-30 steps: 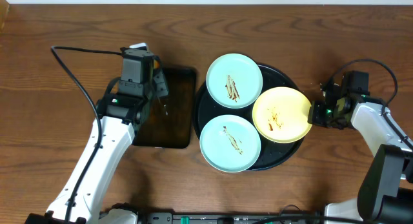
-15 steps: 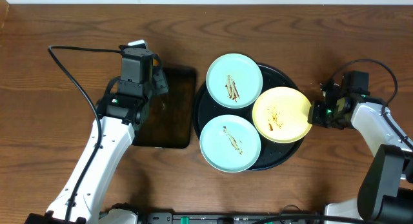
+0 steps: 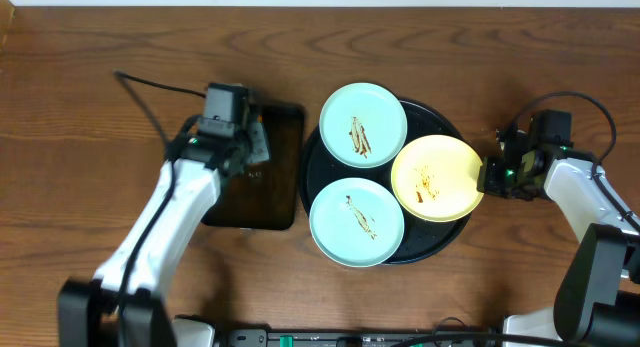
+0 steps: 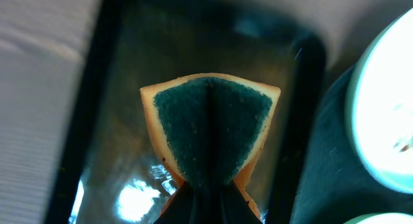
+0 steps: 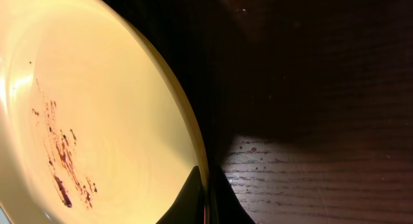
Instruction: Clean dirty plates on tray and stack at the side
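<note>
Two pale mint-blue plates (image 3: 362, 123) (image 3: 357, 223) and one pale yellow plate (image 3: 436, 178) lie on the round black tray (image 3: 432, 249), each with brown smears. My right gripper (image 3: 488, 177) is shut on the yellow plate's right rim (image 5: 193, 150), over the wooden tabletop. My left gripper (image 3: 252, 149) is shut on a sponge (image 4: 210, 130) with an orange body and dark green scrub face, folded between the fingers, above the rectangular black tray (image 4: 110, 88). A mint plate's edge (image 4: 381, 114) shows at the right of the left wrist view.
The rectangular black tray (image 3: 275, 202) lies left of the round tray, its bottom wet and shiny. Bare wood-grain tabletop (image 3: 480, 47) surrounds both trays. A black cable (image 3: 150, 87) trails from the left arm.
My left arm has swung right and turned, bringing the gripper and sponge further over the rectangular tray. The right arm and the plates have not moved.
</note>
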Motion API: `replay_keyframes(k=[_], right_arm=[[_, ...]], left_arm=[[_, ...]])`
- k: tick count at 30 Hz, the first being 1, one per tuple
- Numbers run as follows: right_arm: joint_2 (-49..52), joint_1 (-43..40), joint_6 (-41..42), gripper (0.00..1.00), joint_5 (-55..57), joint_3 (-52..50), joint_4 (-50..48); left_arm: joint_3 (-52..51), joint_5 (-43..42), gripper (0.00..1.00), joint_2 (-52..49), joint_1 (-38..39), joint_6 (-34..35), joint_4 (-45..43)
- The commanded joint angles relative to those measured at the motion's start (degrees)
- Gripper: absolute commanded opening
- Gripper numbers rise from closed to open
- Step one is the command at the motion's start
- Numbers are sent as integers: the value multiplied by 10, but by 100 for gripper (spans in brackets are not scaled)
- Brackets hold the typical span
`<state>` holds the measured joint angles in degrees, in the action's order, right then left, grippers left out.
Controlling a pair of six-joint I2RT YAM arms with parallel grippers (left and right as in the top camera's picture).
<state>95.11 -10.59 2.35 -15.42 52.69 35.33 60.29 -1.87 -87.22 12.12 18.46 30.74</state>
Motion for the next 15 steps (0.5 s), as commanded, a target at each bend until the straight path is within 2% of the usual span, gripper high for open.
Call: replay_keyframes(k=[1,7,9,15], right_arm=[[9,-2,6,1,34,1,7],[9,-2,6,1,33,1,7],[9,-2,6,1,33,1,8],[9,9,1,1,34,1,8]], left_arm=[[-2,-52,7,-31,2,7,10],[38,-74,7,-31,2,4,72],[74,-104,7,-31,2,-19,98],[126,-183,7,-31,20,-32,88]])
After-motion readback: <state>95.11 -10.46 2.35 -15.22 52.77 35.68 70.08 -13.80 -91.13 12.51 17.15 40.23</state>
